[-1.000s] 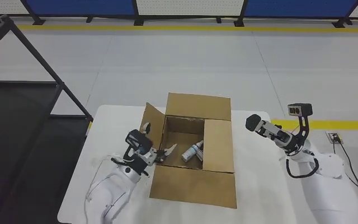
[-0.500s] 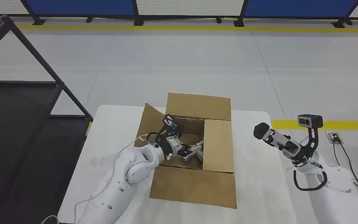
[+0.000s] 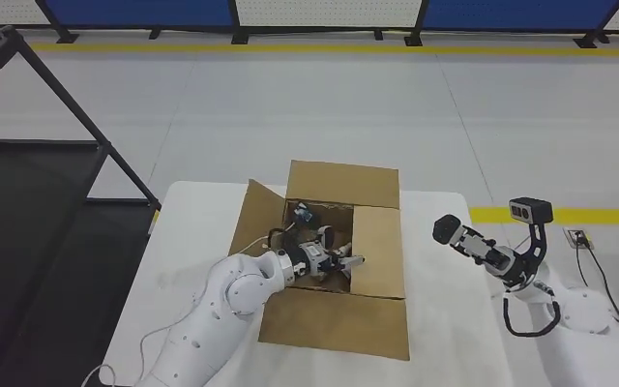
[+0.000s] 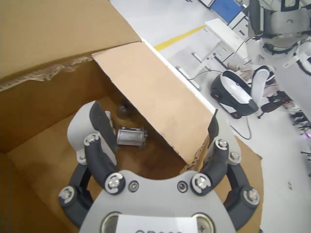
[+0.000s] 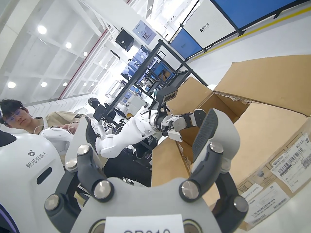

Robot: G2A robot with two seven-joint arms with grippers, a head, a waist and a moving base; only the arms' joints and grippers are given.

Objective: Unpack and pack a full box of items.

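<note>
Stage: judged to be the unpacking half. The box (image 3: pixel 329 329) stands open on the desk (image 3: pixel 193 223) with things lying inside it, and neither claw carries anything.

Left claw: the left claw (image 4: pixel 155 113) is at the box opening, one finger inside and the other over the inner flap's edge, spread wide and pinching nothing. It sits at about the height of the box's rim, well above the floor.

Task's thing: a small silver bottle (image 4: pixel 131 137) lies on its side on the box floor, below one finger (image 4: pixel 102 122). It is near the fold of the inner flap (image 4: pixel 155 90).

Second item: a small dark thing (image 4: pixel 122 109) sits deeper in the same corner, too dim to name.

Right claw: the right claw (image 5: pixel 148 117) hangs off to the side of the box, well apart from it. It is spread and has nothing between its fingers.

Left to do: at least these two things have to come out. After that the repacking is all ahead, as far as can be judged.

In the way: the flap leans in over the opening and partly roofs the bottle. The claw's other finger (image 4: pixel 215 127) is right at the flap's torn edge and could snag it on closing or lifting.

Around: a black rack (image 3: pixel 58 193) stands beside the desk. A printed label (image 5: pixel 289 168) is stuck on the box's outer wall.
</note>
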